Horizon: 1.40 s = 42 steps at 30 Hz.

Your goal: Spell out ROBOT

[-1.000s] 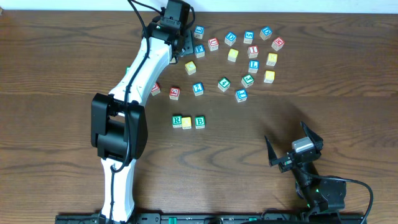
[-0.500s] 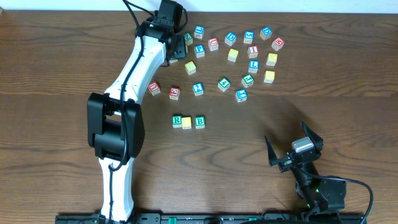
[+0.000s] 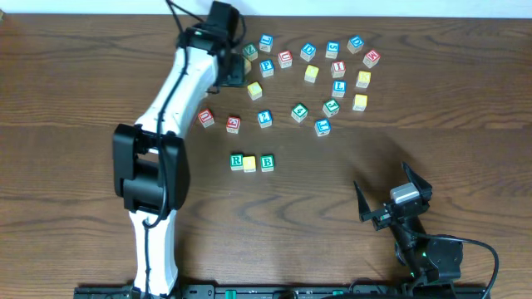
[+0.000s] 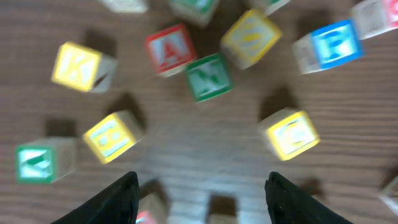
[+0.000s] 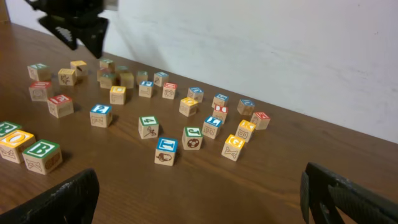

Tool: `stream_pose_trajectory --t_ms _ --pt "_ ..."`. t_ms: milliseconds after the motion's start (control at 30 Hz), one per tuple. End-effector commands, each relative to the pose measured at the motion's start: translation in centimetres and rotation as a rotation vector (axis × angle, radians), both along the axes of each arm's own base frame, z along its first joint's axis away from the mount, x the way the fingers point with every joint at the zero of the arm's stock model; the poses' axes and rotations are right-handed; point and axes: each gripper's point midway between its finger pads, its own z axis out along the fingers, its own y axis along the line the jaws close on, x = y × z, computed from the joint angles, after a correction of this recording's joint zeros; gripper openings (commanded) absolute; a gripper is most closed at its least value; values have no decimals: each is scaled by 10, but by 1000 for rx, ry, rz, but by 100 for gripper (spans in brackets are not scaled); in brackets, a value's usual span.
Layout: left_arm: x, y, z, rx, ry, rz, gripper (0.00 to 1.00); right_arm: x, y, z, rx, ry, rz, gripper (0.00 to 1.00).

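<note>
While the left gripper (image 4: 199,186) hangs over the far-left end of the scattered letter blocks (image 3: 331,106), its jaws stand apart with nothing between them. Wrist view blurred. R block (image 3: 237,160), yellow block (image 3: 250,164), B block (image 3: 267,162) close together in a row mid-table. Right gripper (image 3: 384,184) at near edge, jaws wide, empty

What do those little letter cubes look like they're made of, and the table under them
The green-topped B letter cube, like the others, looks like pale wood: tan bare sides, matte painted colour on the lettered face. The dark brown tabletop shows long grain streaks and plank seams, so wood or wood-print laminate; the pictures leave that open.
</note>
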Motion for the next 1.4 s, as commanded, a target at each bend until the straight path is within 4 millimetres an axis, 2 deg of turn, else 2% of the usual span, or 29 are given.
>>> stream_pose_trajectory --t_ms 0,100,167,267,333,367,400,567,1367 --pt "-4 49 76 5 -108 44 64 -1 2 -1 14 6 9 99" --pt "-31 87 126 17 -144 91 64 -1 2 -1 14 6 9 99" --pt "-49 105 148 33 -155 95 67 -1 2 -1 14 6 9 99" --pt "-63 114 165 55 -169 70 70 -1 2 -1 14 6 9 99" --pt "-67 114 166 76 -161 29 71 -1 2 -1 14 6 9 99" --pt "-70 115 164 82 -148 27 75 -1 2 -1 14 6 9 99" --pt "-71 115 163 82 -140 27 98 -1 2 -1 14 6 9 99" --pt "-84 116 154 85 -76 25 98 -1 2 -1 14 6 9 99" --pt "-84 116 154 85 -76 26 98 -1 2 -1 14 6 9 99"
